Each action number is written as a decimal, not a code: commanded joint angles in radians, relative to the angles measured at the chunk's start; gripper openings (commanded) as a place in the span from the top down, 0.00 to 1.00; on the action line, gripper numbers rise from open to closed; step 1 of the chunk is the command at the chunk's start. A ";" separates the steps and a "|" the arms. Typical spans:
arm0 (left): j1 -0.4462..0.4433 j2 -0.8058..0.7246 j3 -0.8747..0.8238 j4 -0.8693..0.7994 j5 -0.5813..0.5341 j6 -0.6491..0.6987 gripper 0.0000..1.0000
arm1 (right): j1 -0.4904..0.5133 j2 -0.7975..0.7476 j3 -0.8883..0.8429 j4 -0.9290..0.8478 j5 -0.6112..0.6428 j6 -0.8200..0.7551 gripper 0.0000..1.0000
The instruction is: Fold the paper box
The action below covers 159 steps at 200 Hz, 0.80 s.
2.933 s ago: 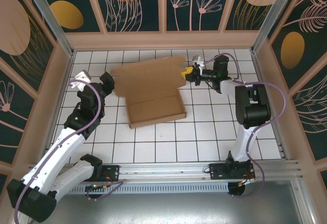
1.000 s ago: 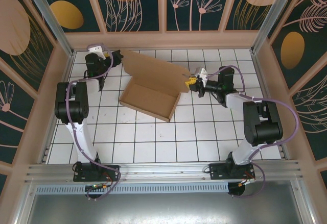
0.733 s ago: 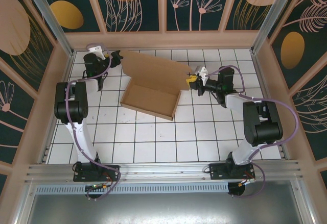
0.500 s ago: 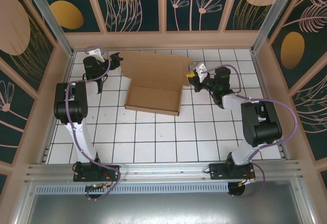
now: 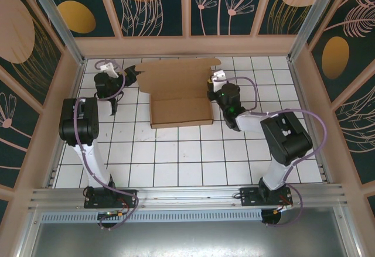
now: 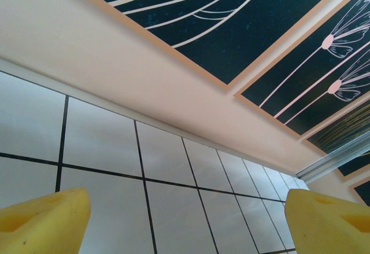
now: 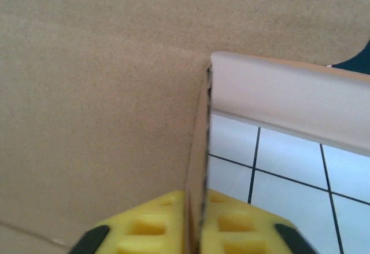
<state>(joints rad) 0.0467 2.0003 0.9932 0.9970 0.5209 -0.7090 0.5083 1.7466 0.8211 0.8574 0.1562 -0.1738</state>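
Observation:
The paper box (image 5: 181, 112) is a shallow brown cardboard tray at the back middle of the tiled table, with its wide lid flap (image 5: 174, 78) standing up behind it. My right gripper (image 5: 212, 82) is at the lid's right edge. In the right wrist view its yellow fingers (image 7: 144, 225) press on both sides of the cardboard edge (image 7: 104, 92). My left gripper (image 5: 130, 72) hovers just off the lid's left edge. In the left wrist view that gripper (image 6: 188, 225) is open, with only tiles between the widely spread yellow fingertips (image 6: 46, 216).
The back wall (image 5: 187, 46) runs close behind the lid, and the side walls close in the table on the left and right. White tiles (image 5: 187, 157) stretch from the box towards the arm bases. The left wrist view looks along the tiles to the wall's foot (image 6: 144, 74).
The box has swung round from a slanted pose until it lies square to the back wall. My right gripper stayed at the lid's right edge. The left gripper stayed by the lid's left end.

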 commanded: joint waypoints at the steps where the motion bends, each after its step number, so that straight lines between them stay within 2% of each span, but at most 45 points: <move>1: -0.029 -0.055 -0.014 0.067 0.060 -0.013 0.13 | 0.044 0.028 0.038 0.016 -0.028 0.045 0.75; 10: -0.030 -0.061 -0.015 0.058 0.058 -0.006 0.13 | 0.044 0.022 0.036 0.005 -0.090 0.030 0.73; 28: -0.028 -0.074 -0.015 0.034 0.052 0.013 0.13 | -0.037 -0.002 -0.001 0.034 -0.239 0.014 0.70; 60: -0.028 -0.092 -0.041 0.032 0.049 0.014 0.13 | -0.158 -0.020 -0.031 0.060 -0.487 0.057 0.71; 80: -0.029 -0.097 -0.042 0.034 0.049 0.010 0.13 | -0.206 -0.015 -0.035 0.054 -0.595 0.067 0.72; 103: -0.029 -0.096 -0.054 0.059 0.049 -0.009 0.14 | -0.208 -0.006 -0.019 0.007 -0.590 0.048 0.79; 121: -0.031 -0.097 -0.076 0.099 0.053 -0.039 0.14 | -0.186 -0.002 -0.016 0.008 -0.538 0.064 0.84; 135: -0.036 -0.106 -0.106 0.136 0.047 -0.065 0.15 | -0.155 -0.001 -0.009 0.005 -0.437 0.089 0.90; 148: -0.049 -0.119 -0.140 0.163 0.028 -0.080 0.16 | -0.118 0.001 0.001 0.000 -0.400 0.103 0.94; 159: -0.065 -0.135 -0.163 0.162 0.013 -0.080 0.16 | -0.066 0.002 0.009 -0.011 -0.278 0.094 0.98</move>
<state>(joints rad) 0.0231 1.9213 0.8742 1.0740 0.5346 -0.7620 0.3412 1.7546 0.8036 0.8658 -0.2600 -0.0990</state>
